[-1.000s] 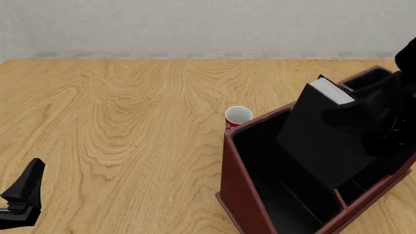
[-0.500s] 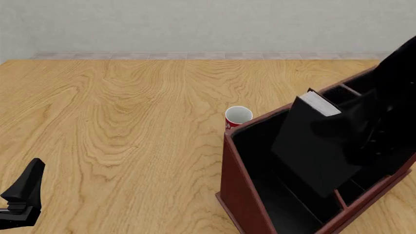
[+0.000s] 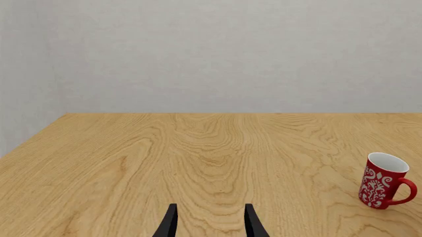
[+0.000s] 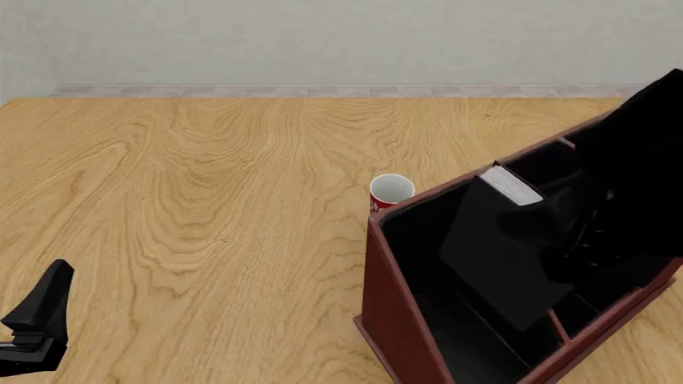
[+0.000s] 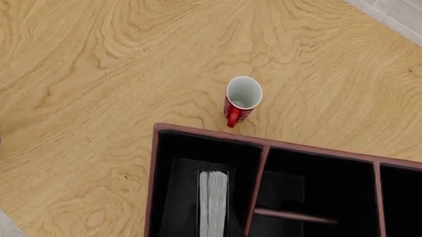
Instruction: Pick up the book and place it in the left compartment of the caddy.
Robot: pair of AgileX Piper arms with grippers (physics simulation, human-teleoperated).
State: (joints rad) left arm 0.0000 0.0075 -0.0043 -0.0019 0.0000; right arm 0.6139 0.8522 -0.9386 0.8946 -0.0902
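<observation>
The black book (image 4: 493, 244), white page edge (image 4: 510, 186) uppermost, hangs tilted inside the left compartment (image 4: 425, 256) of the reddish-brown caddy (image 4: 386, 300). My right gripper (image 4: 571, 220) is shut on the book, and its dark fingers blend into the cover. In the right wrist view the book's page edge (image 5: 213, 203) shows low in the left compartment (image 5: 177, 150) of the caddy (image 5: 155, 187). My left gripper (image 4: 37, 320) rests at the table's near left, far from the caddy. Its fingers (image 3: 171, 225) stand open and hold nothing.
A red-and-white cup (image 4: 391, 192) stands upright on the table just beyond the caddy's far left corner, also seen as the cup (image 5: 242, 101) and cup (image 3: 384, 181). The caddy's smaller divided sections (image 5: 316, 187) lie beside the book. A grey wall (image 4: 320, 40) backs the wooden table.
My right gripper has carried the book down and to the left, deeper into the caddy's left compartment. The left arm and the cup have not moved.
</observation>
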